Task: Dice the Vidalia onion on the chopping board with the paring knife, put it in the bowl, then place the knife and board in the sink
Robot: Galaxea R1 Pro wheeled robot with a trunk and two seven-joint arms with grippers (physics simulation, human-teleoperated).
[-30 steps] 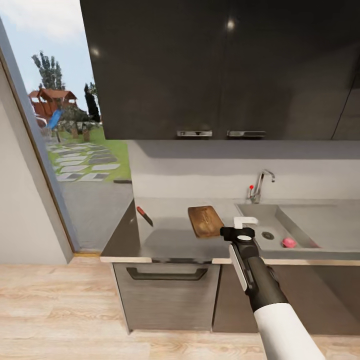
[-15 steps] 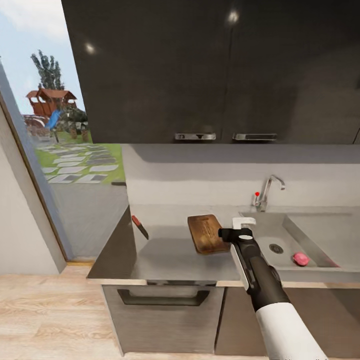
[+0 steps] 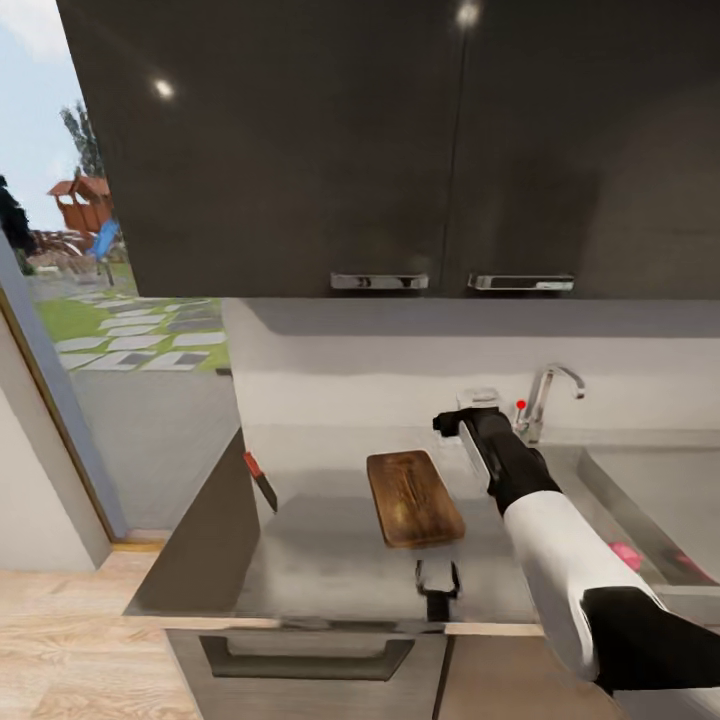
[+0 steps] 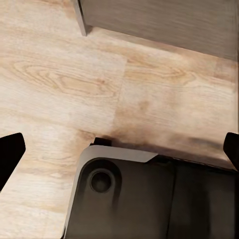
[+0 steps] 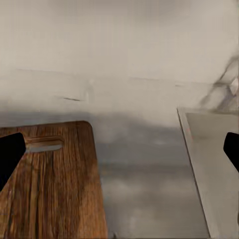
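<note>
Two changes mark this moment: the view has closed in on the countertop (image 3: 330, 560), and the right gripper (image 3: 478, 400), fingers spread, has risen beyond the chopping board (image 3: 413, 497). Left gripper (image 4: 119, 144) hangs spread over floor. Onion (image 3: 626, 555) waits ungrasped in the sink (image 3: 655, 490); knife (image 3: 260, 481) lies leftward.

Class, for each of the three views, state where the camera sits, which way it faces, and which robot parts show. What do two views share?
Head: high, facing down at the worktop; right arm shows.
Left wrist: faces the floor; dark fingertips, robot base.
Right wrist: faces the wall; fingertips show.
Shared: head and right wrist show the chopping board and sink.
</note>
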